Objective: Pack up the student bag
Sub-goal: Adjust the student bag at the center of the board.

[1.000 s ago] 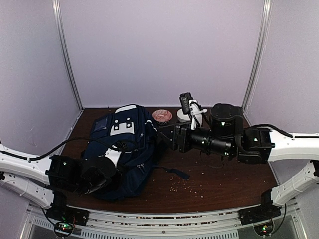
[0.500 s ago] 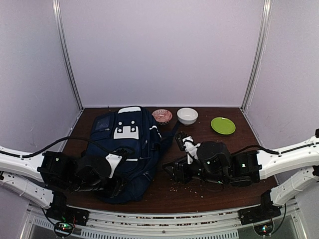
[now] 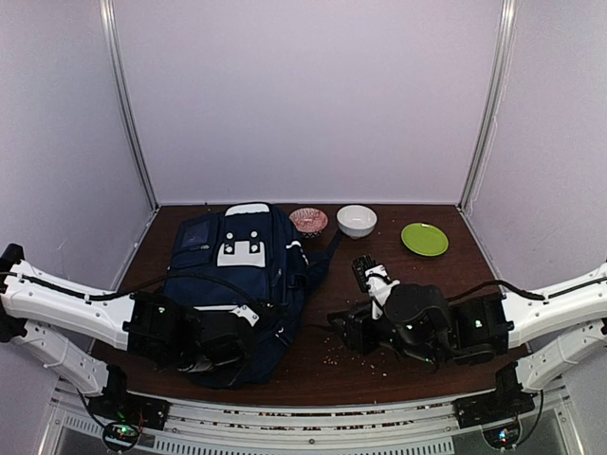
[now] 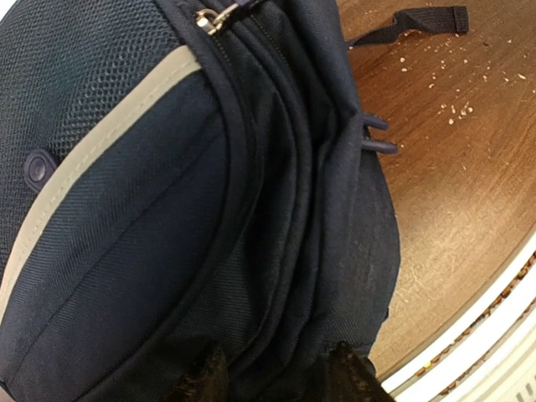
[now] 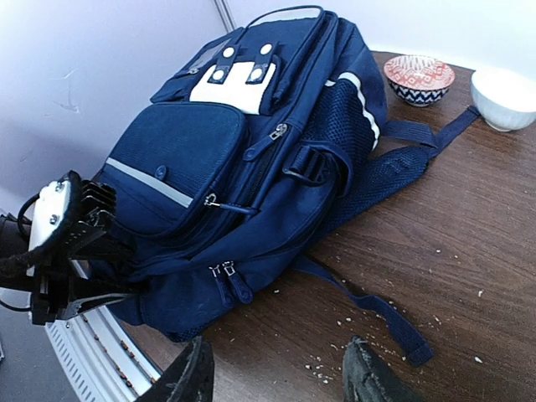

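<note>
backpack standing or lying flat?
Lying flat: the student bag rests back-down on the table, front pockets facing up.

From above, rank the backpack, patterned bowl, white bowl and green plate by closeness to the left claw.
From the left gripper:
1. backpack, at the gripper, left
2. patterned bowl, back centre
3. white bowl, just right of that
4. green plate, far right

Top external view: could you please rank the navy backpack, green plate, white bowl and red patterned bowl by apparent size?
1. navy backpack, by far the largest
2. green plate
3. white bowl and red patterned bowl: too alike to rank
</note>
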You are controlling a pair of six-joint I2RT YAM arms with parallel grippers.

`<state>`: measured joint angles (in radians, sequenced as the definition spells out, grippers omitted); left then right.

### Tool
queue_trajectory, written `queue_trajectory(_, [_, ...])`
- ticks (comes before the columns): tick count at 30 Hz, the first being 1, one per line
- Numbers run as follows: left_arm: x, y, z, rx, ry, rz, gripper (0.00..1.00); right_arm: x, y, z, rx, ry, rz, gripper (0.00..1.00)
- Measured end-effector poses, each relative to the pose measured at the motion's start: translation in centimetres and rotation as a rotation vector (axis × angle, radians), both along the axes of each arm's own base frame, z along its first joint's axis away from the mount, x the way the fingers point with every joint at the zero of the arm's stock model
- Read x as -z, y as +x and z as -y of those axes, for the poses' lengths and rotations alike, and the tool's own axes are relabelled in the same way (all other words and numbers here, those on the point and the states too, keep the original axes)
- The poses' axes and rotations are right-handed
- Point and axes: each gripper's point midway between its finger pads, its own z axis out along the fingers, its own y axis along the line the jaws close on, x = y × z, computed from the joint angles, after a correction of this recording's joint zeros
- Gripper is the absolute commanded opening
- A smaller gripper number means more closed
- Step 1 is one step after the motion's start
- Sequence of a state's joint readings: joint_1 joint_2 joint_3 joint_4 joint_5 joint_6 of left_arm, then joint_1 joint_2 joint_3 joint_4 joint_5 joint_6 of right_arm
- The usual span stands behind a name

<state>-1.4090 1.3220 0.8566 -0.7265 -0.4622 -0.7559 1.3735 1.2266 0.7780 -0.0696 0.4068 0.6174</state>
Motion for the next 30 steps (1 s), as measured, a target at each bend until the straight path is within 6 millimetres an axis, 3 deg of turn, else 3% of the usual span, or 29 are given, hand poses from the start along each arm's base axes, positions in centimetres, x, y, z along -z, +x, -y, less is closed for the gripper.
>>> queue_trajectory(3, [0.2, 0.3, 0.0, -0.012, -0.009, 0.019, 0.47, 0.1, 0.0, 1.0, 0.054, -0.009, 0.025, 0.57])
queue_trajectory(6, [0.1, 0.8, 0.5, -0.017, -0.036, 0.041, 0.22, 0.9, 0.5, 2.7, 0.116, 0.004, 0.023, 0.66])
queue_trajectory(9, [-0.2, 1.4, 1.3, -0.008, -0.064, 0.061, 0.00, 2.1, 1.1, 4.3, 0.163, 0.015, 0.003, 0.68])
queue_trajectory(14, [-0.3, 2.6, 2.8, 0.004, -0.105, 0.083, 0.00, 2.9, 1.4, 5.8, 0.174, 0.060, -0.007, 0.66])
queue_trajectory(22, [-0.9, 5.1, 3.9, -0.032, -0.186, 0.085, 0.00, 2.5, 1.1, 4.8, 0.138, 0.077, -0.009, 0.64])
queue_trajectory(30, [-0.7, 5.7, 3.5, -0.062, -0.278, 0.044, 0.00, 3.4, 0.9, 3.8, 0.110, 0.064, -0.022, 0.64])
